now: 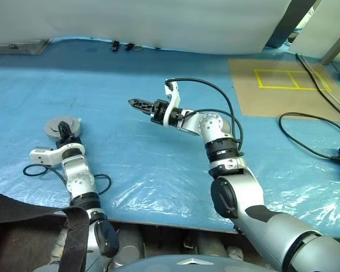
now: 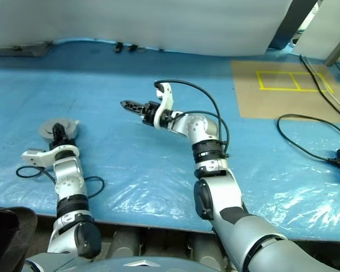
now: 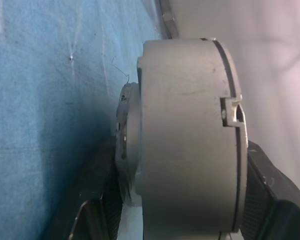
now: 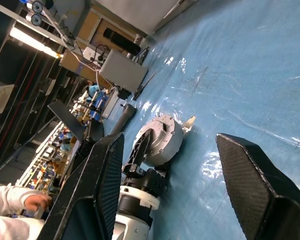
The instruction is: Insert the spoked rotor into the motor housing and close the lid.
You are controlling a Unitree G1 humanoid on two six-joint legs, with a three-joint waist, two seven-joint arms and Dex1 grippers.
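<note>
Silver round metal motor housing [image 1: 62,127] sits at the left on the blue plastic-covered table [image 1: 158,170], clasped between the left gripper's [image 1: 64,131] black fingers. Centre-right, the right gripper [image 1: 137,103] hovers about half open, empty.

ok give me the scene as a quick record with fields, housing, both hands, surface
motor housing: round silver cylinder, lid on, at the robot's left on the sheet
left hand: shut on the motor housing, one finger on each flat face
right hand: open, holding nothing, raised over the middle of the sheet, pointing toward the housing
surface: blue plastic sheet, wrinkled
other: black cable at the right; a person's hand in the background
</note>
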